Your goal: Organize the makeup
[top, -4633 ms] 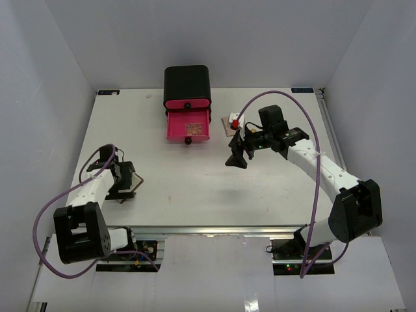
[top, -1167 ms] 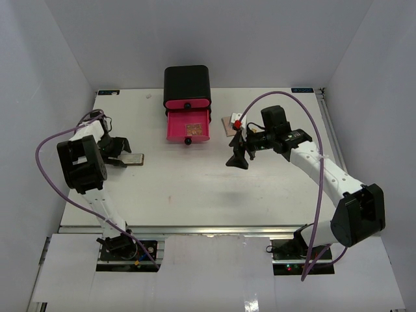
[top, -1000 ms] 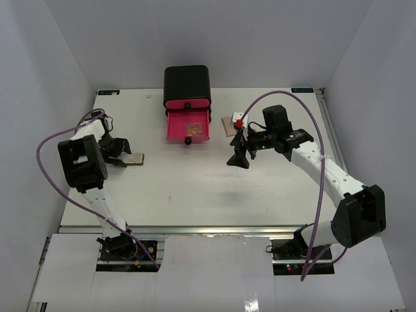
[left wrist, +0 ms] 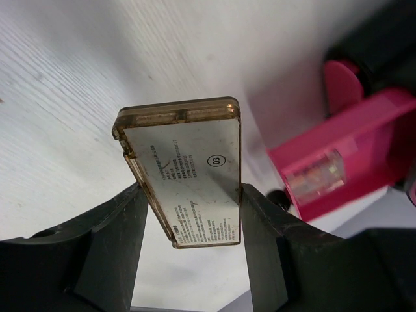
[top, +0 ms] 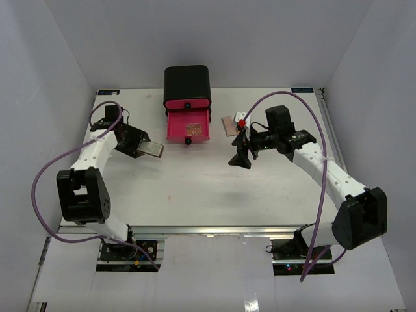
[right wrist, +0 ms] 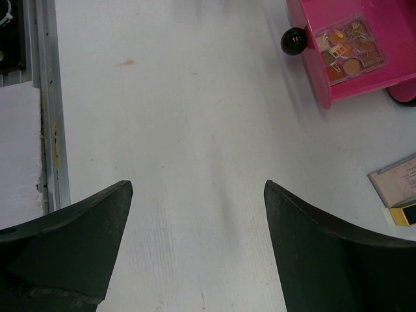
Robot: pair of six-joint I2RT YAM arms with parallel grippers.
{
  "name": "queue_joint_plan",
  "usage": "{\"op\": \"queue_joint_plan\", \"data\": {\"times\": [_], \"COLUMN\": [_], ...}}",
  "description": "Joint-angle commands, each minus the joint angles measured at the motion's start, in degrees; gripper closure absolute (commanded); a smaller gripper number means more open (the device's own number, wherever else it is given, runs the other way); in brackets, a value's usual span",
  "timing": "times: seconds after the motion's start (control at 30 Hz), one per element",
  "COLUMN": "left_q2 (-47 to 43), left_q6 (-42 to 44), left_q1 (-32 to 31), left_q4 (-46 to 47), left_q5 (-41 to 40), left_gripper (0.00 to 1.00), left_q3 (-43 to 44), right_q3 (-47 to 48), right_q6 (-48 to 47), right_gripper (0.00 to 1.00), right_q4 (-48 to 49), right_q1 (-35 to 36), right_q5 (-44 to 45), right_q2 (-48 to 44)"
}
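Observation:
My left gripper (top: 144, 147) is shut on the flat tan compact (top: 153, 149) and holds it above the table, just left of the open pink drawer (top: 171, 127). In the left wrist view the compact (left wrist: 185, 162) stands label-side up between both fingers, and the gripper (left wrist: 194, 198) is closed on its lower part. The square pink-brown eyeshadow palette (top: 193, 128) lies inside the drawer; it also shows in the right wrist view (right wrist: 348, 47). My right gripper (top: 238, 160) is open and empty over bare table right of the drawer (right wrist: 198, 188). Tube, pump bottle and lipsticks are out of view.
The black box (top: 186, 83) with pink drawers stands at the back centre, its lower drawer pulled out with a black knob (right wrist: 294, 41). A small flat tan box (top: 229, 125) lies right of the drawer, near my right wrist. White walls close in the table.

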Motion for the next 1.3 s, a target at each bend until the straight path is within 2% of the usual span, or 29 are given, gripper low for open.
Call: {"op": "queue_joint_plan", "data": {"times": [0.0,0.3,0.63,0.73,0.93,1.27], "left_q2": [-5.6,2.9,13.5,15.4,14.2,15.2], "left_q6": [-3.1,-9.1,-25.2,-29.3,-36.9,-38.5], "left_q1": [-2.8,-14.7,-22.7,-24.0,-24.7,-24.8], "left_q4": [1.2,1.0,2.8,5.0,11.0,15.3], "left_q5": [2.3,-0.2,-9.5,-11.0,-13.9,-16.7], "left_gripper": [0.68,0.68,0.68,0.68,0.68,0.65], "left_q3": [1.5,15.0,26.4,27.1,21.5,19.5], "right_q3": [-0.2,-0.6,-0.9,-1.0,-1.2,-1.2], "right_q6": [-0.3,-0.2,-0.2,-0.2,-0.2,-0.3], "right_gripper": [0.11,0.11,0.11,0.11,0.11,0.11], "right_q4": [1.8,2.1,2.4,2.4,2.4,2.3], "right_q1": [-0.3,-1.7,-3.2,-3.5,-4.0,-4.2], "right_q5": [-1.5,-1.3,-2.0,-2.1,-2.4,-2.7], "right_q2": [-1.6,-2.9,-3.6,-3.7,-3.9,-3.8]}}
